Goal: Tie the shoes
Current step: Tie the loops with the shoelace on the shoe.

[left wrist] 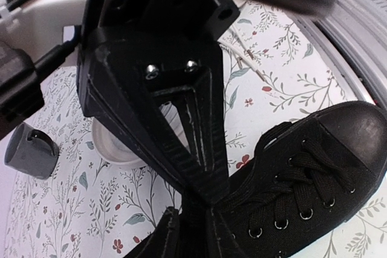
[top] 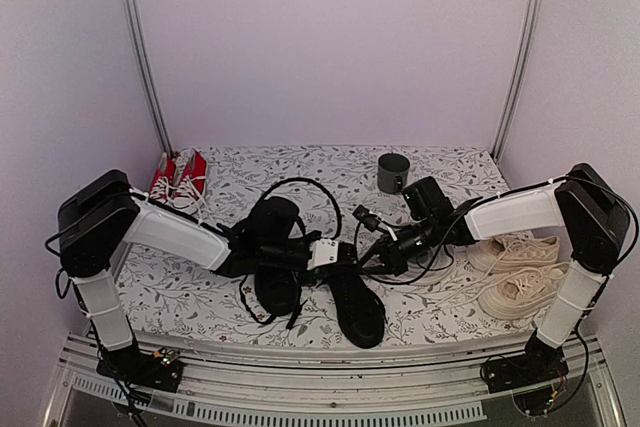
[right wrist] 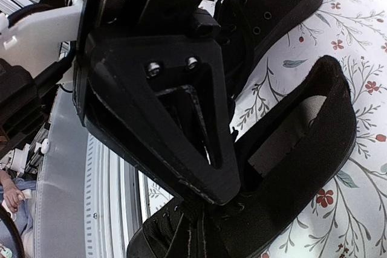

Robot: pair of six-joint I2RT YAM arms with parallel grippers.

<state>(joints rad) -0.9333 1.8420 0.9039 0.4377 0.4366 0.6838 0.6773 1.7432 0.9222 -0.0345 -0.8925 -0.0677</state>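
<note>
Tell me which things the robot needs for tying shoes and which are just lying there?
Needed:
black shoes
left gripper
right gripper

Just lying there:
small red shoes
cream shoes
grey cup

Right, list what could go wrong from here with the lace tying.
1. The left gripper and right gripper work close together over the black shoes; they could collide.
2. Black laces on black fabric are hard to see; a pinch may catch canvas instead.
3. Pulling could drag the untethered shoe.
</note>
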